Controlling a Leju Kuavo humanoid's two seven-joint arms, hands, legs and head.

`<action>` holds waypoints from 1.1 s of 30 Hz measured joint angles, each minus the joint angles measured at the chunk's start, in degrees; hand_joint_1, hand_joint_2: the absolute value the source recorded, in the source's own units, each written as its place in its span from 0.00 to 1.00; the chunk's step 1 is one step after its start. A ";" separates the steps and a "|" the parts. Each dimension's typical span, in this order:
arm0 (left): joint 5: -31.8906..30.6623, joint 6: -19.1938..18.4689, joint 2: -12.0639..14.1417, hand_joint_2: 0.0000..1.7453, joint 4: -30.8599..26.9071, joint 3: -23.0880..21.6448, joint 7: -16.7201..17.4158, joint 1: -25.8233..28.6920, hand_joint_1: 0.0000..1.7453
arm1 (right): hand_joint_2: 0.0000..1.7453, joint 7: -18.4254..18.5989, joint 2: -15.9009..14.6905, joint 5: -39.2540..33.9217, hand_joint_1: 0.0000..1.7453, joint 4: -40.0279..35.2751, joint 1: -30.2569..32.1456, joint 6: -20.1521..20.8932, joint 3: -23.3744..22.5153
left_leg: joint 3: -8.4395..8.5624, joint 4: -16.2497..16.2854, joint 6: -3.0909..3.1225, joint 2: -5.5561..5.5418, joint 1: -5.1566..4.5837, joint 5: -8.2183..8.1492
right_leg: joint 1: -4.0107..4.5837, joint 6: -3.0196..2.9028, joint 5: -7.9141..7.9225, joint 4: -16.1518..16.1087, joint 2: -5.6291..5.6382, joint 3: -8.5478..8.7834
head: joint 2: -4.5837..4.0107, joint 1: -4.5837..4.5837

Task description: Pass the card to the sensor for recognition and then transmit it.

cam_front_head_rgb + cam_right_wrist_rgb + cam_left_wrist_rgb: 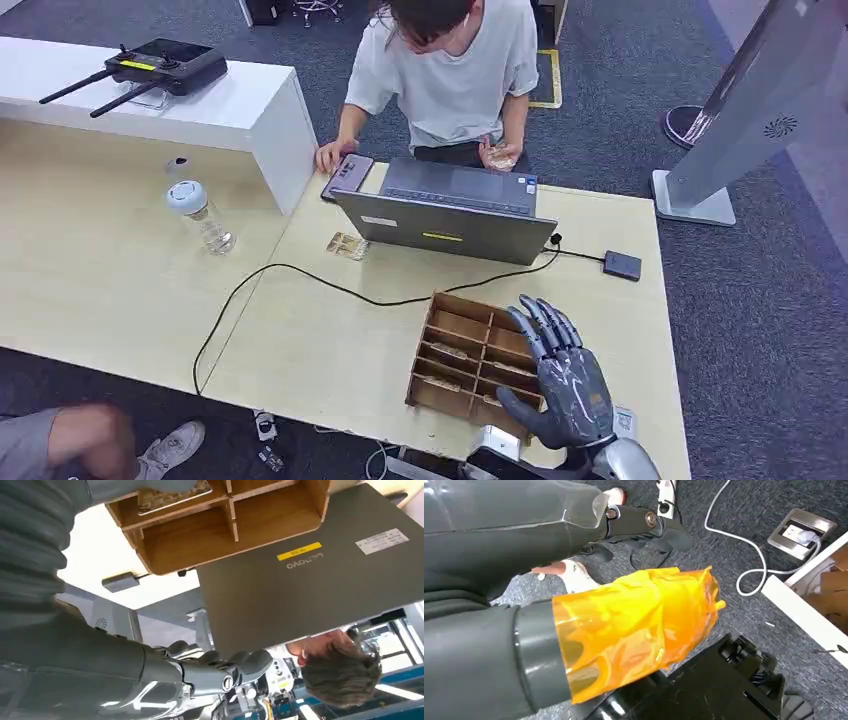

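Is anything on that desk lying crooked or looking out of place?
One card lies loose and askew on the desk near the laptop, outside the wooden tray. The tray itself sits square to the desk's edge. Nothing looks spilled or broken.

We are in an office or lab workspace: grey carpet (pixel 760 290), a pale wood bench (pixel 330 340) with an open laptop (pixel 450 215) a seated person (pixel 450 70) works at, a cable (pixel 300 275) trailing across, a remote controller (pixel 165 65) on a white counter (pixel 230 110), and a floor socket box (pixel 801 532).
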 joint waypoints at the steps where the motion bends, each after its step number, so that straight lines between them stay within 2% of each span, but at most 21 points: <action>1: 0.04 0.00 0.00 0.00 0.00 0.00 0.00 0.01 0.00 | 1.00 0.00 0.00 0.29 0.16 0.22 0.00 -0.04 0.00 | 0.00 0.00 0.00 0.00 0.00 0.00 | 0.00 0.00 0.00 0.00 0.00 0.00 | 0.00 0.00; 2: 0.06 0.00 0.00 0.00 0.00 0.00 0.00 0.01 0.00 | 1.00 0.06 -0.02 0.61 0.16 0.37 -0.01 -0.09 0.00 | 0.00 0.00 0.00 0.00 0.00 0.00 | 0.00 0.00 0.00 0.00 0.00 0.00 | 0.00 0.00; 4: 0.15 0.02 0.00 0.00 0.00 0.00 0.02 0.01 0.00 | 1.00 0.55 -0.02 1.31 0.23 0.61 -0.01 -0.15 0.00 | 0.00 0.00 0.00 0.00 0.00 0.00 | 0.00 0.00 0.00 0.00 0.00 0.00 | 0.00 0.00; 9: 0.26 0.04 0.00 0.00 0.00 0.00 0.04 0.02 0.00 | 1.00 2.25 -0.11 4.39 0.18 1.46 -0.02 -1.07 0.11 | 0.00 0.00 0.00 0.00 0.00 0.00 | 0.00 0.00 0.00 0.00 0.00 0.00 | 0.00 0.00; 10: 0.30 0.07 0.00 0.00 0.00 0.00 0.04 0.02 0.00 | 1.00 2.43 -0.15 4.78 0.24 1.60 -0.02 -1.20 0.13 | 0.00 0.00 0.00 0.00 0.00 0.00 | 0.00 0.00 0.00 0.00 0.00 0.00 | 0.00 0.00; 14: 0.37 0.20 0.02 0.00 0.00 0.00 0.07 0.03 0.00 | 1.00 3.41 -0.42 6.56 0.28 2.36 -0.02 -1.86 0.55 | 0.00 0.00 0.00 0.00 0.00 0.00 | 0.00 0.00 0.00 0.00 0.00 0.00 | 0.00 0.00; 17: 0.41 0.28 0.02 0.00 0.00 0.00 0.07 0.05 0.00 | 1.00 3.63 -0.50 7.17 0.23 2.84 -0.02 -1.88 0.90 | 0.00 0.00 0.00 0.00 0.00 0.00 | 0.00 0.00 0.00 0.00 0.00 0.00 | 0.00 0.00; 19: 0.46 0.28 0.02 0.00 0.00 0.00 0.09 0.05 0.00 | 1.00 4.07 -0.57 7.67 0.13 3.17 -0.01 -1.92 1.09 | 0.00 0.00 0.00 0.00 0.00 0.00 | 0.00 0.00 0.00 0.00 0.00 0.00 | 0.00 0.00; 20: 0.50 0.28 0.02 0.00 0.00 0.00 0.13 0.04 0.00 | 1.00 4.15 -0.59 7.93 0.13 3.30 -0.02 -1.92 1.11 | 0.00 0.00 0.00 0.00 0.00 0.00 | 0.00 0.00 0.00 0.00 0.00 0.00 | 0.00 0.00; 21: 0.50 0.28 0.04 0.00 0.00 0.00 0.15 0.04 0.00 | 1.00 4.26 -0.63 8.13 0.32 3.46 -0.03 -1.92 1.16 | 0.00 0.00 0.00 0.00 0.00 0.00 | 0.00 0.00 0.00 0.00 0.00 0.00 | 0.00 0.00; 22: 0.52 0.28 0.04 0.00 0.00 0.00 0.17 0.04 0.00 | 1.00 4.48 -0.68 8.42 0.35 3.63 -0.03 -1.92 1.18 | 0.00 0.00 0.00 0.00 0.00 0.00 | 0.00 0.00 0.00 0.00 0.00 0.00 | 0.00 0.00; 23: 0.52 0.28 0.09 0.00 0.00 0.00 0.17 0.04 0.00 | 1.00 4.61 -0.72 8.50 0.35 3.76 -0.03 -1.92 1.27 | 0.00 -0.01 0.00 0.00 0.00 0.00 | 0.00 0.00 0.00 0.00 0.00 0.00 | 0.00 0.00; 24: 0.57 0.28 0.13 0.00 0.00 0.00 0.22 0.04 0.00 | 1.00 4.72 -0.79 8.77 0.30 3.96 -0.05 -1.92 1.33 | 0.00 -0.01 0.00 0.00 0.00 0.00 | 0.00 0.00 0.00 0.00 0.00 0.00 | 0.00 0.00; 27: 0.61 0.28 0.28 0.00 0.00 0.00 0.31 0.04 0.00 | 1.00 5.18 -0.85 9.31 0.28 4.57 -0.06 -1.92 1.44 | 0.00 -0.01 0.00 0.00 0.00 0.00 | 0.00 0.00 0.00 0.00 0.00 0.00 | 0.00 0.00; 30: 0.65 0.31 0.31 0.00 0.00 0.00 0.52 0.04 0.00 | 1.00 5.40 -0.87 9.77 0.29 5.14 -0.09 -1.92 1.46 | 0.00 -0.01 0.00 0.00 0.00 0.00 | 0.00 0.00 0.00 0.00 0.00 0.00 | 0.00 0.00; 31: 0.68 0.33 0.31 0.00 0.00 0.00 0.57 0.04 0.00 | 1.00 5.49 -0.87 10.01 0.34 5.38 -0.12 -1.92 1.46 | 0.00 -0.01 0.00 0.00 0.00 0.00 | 0.00 0.00 0.00 0.00 0.00 0.00 | 0.00 0.00; 33: 0.68 0.33 0.31 0.00 0.00 0.00 0.57 0.03 0.00 | 1.00 5.81 -0.87 10.25 0.32 5.75 -0.17 -1.92 1.46 | 0.00 0.00 0.00 0.00 0.00 0.00 | 0.00 0.00 0.00 0.00 0.00 0.00 | 0.00 0.00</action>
